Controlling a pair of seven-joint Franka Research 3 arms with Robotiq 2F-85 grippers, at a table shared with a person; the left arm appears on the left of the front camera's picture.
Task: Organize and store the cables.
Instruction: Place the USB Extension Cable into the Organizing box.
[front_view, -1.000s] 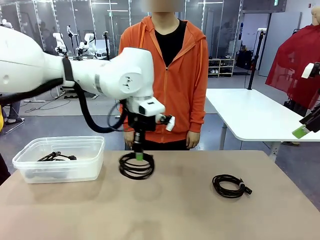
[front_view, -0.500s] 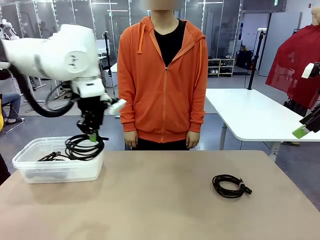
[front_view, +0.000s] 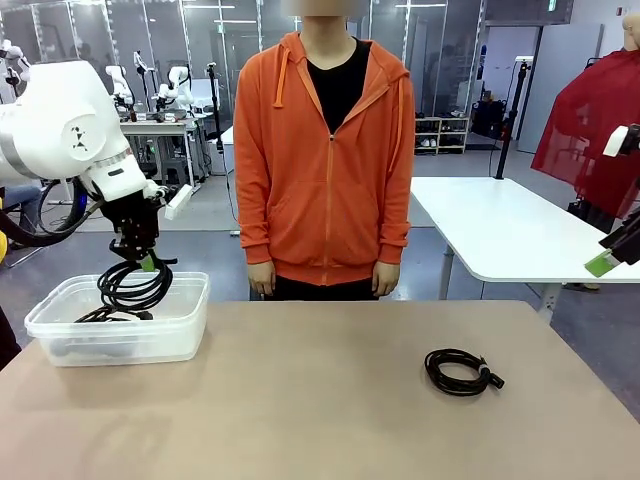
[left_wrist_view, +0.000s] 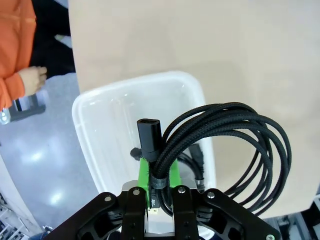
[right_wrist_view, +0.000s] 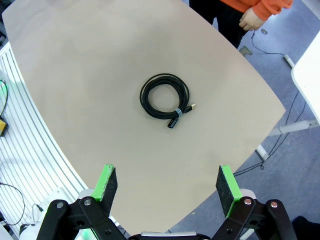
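Three cables in play, and the step in hand is the drop-off. Left gripper (front_view: 147, 262) is clamped on a round coil of thin black braided cable (front_view: 134, 288). It pinches the coil at the wrap band, right beside a small black plug (left_wrist_view: 149, 134). Loops hang below the fingers, loose and slightly fanned.

Directly under the gripper sits the clear rectangular plastic tub (front_view: 60, 335). The lowest loops look level with its rim or just inside; can't tell if they touch. From the wrist camera some loops seem to reach out past the tub wall. Another thin black cable (front_view: 112, 314) lies on the tub floor beneath the held coil.

Next move, my read: centre over the tub, come down a touch, then part the fingers. Risk is a loop draping over the rim.

Last one is a flat, tidy black coil with banded tail and metal-tipped plug (right_wrist_view: 165, 97) on the beige tabletop (right_wrist_view: 100, 60). It's well apart from the left gripper and off to one side of the right gripper (right_wrist_view: 166, 172), whose green pads stand wide apart, holding nothing.
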